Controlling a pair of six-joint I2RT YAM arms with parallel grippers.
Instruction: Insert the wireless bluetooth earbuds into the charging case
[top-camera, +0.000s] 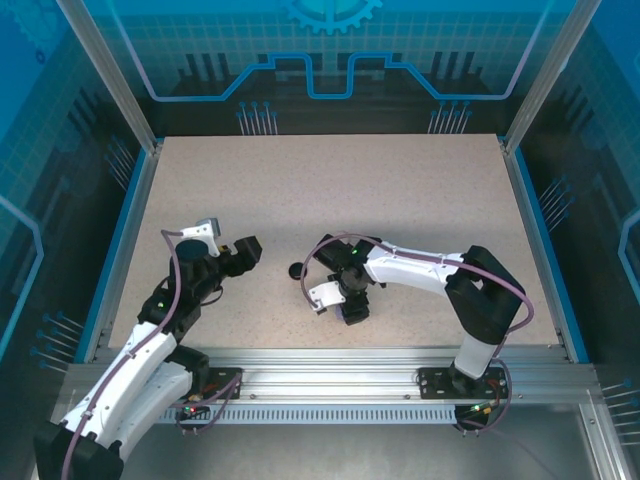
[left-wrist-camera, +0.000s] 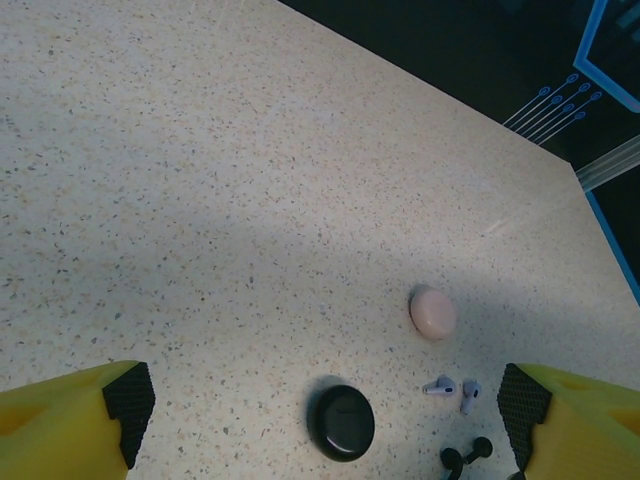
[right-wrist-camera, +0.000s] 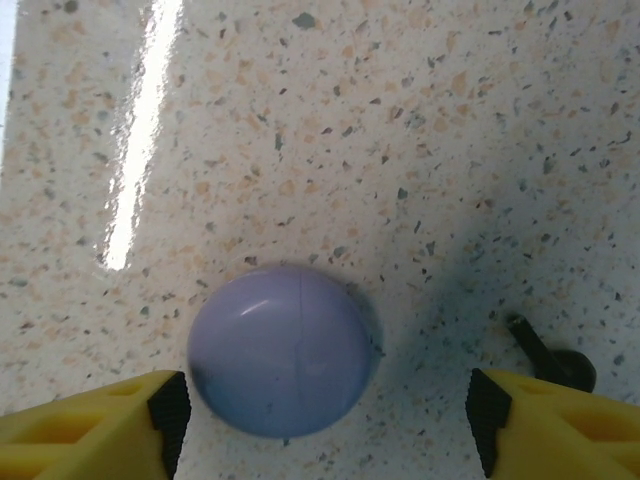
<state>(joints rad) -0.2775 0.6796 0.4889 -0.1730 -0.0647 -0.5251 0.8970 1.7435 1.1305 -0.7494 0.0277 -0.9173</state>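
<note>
My left gripper (left-wrist-camera: 325, 415) hangs above the bench (left-wrist-camera: 200, 200) with its yellow fingers spread wide and nothing between them. Below it, starting from the left, lies the black case (left-wrist-camera: 342, 422), with its lid apparently down. Further right is the pink case (left-wrist-camera: 433, 312), which also looks closed. Just right of the black case sit the two lavender earbuds (left-wrist-camera: 441, 386), close together. Nearer me are the black earbuds (left-wrist-camera: 465, 458), cut off by the frame edge, so I can't read how they lie.

I judge these buds to be featherlight, hard and glossy, likely to skid or flick away under a sloppy pinch. I'd take one across the rounded head where it meets the stem, pads square, with a gentle squeeze.

Over on the right, my right gripper (right-wrist-camera: 325, 420) sits low over the bench with its jaws open. It straddles the lavender case (right-wrist-camera: 283, 340) with a gap on each side and grips nothing. The case is slightly blurred. A seam runs across it, but I can't tell whether it is latched. One black earbud (right-wrist-camera: 550, 362) lies just beside the right finger, partly hidden behind it. In the top view the right arm covers this cluster, and the buds are too small to pick out.
</note>
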